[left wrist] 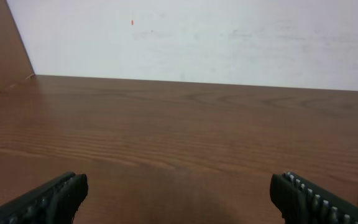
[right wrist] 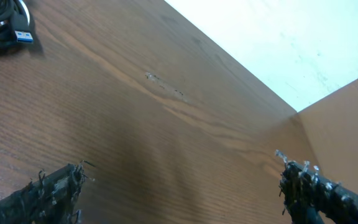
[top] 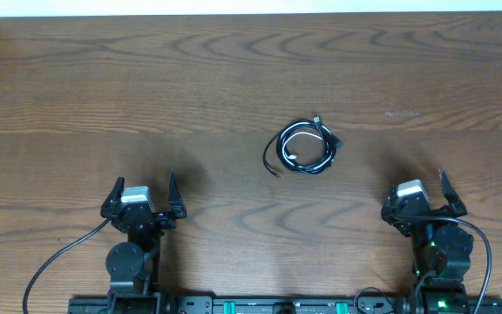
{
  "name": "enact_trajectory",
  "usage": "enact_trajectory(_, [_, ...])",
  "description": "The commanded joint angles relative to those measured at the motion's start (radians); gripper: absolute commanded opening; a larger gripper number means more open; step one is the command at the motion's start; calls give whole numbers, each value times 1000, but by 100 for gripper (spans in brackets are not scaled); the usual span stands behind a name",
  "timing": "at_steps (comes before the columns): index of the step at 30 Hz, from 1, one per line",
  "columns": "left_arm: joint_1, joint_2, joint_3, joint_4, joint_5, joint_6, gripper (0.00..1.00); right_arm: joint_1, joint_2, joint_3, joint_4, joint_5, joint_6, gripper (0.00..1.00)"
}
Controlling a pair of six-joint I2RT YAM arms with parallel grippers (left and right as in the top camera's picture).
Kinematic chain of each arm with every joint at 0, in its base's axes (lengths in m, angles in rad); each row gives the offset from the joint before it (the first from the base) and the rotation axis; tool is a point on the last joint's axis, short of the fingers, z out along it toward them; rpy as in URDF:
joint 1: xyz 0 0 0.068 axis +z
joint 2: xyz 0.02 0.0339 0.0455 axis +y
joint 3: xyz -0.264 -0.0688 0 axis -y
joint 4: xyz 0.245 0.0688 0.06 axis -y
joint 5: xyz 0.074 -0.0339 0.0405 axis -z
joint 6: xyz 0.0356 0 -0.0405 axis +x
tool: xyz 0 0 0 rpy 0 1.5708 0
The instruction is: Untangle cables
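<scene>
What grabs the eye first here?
The cables: black and white cords coiled into one small bundle, right of centre on the wooden table. Both arms sit at the near edge, left gripper and right gripper open and well clear of the bundle. The right wrist view catches a blue plug at its top left corner.

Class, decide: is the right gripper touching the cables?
Apart. The overhead view shows a plain stretch of table between the right gripper and the coiled cables.
</scene>
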State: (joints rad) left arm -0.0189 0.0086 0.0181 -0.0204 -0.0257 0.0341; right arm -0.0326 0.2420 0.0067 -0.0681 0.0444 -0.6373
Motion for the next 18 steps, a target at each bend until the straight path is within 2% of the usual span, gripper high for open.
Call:
enact_trajectory(1, [-4, -3, -14, -36, -27, 13, 99, -6, 3, -1, -3, 8, -4, 99])
enact_trajectory(9, [-4, -3, -14, -36, -24, 6, 99, -6, 3, -1, -3, 8, -4, 99])
enact_trajectory(14, [-4, -3, -10, -36, -23, -40, 99, -6, 3, -1, -3, 8, -4, 99])
enact_trajectory(18, [-4, -3, 51, -56, -24, -39, 99, -6, 3, -1, -3, 8, -4, 99])
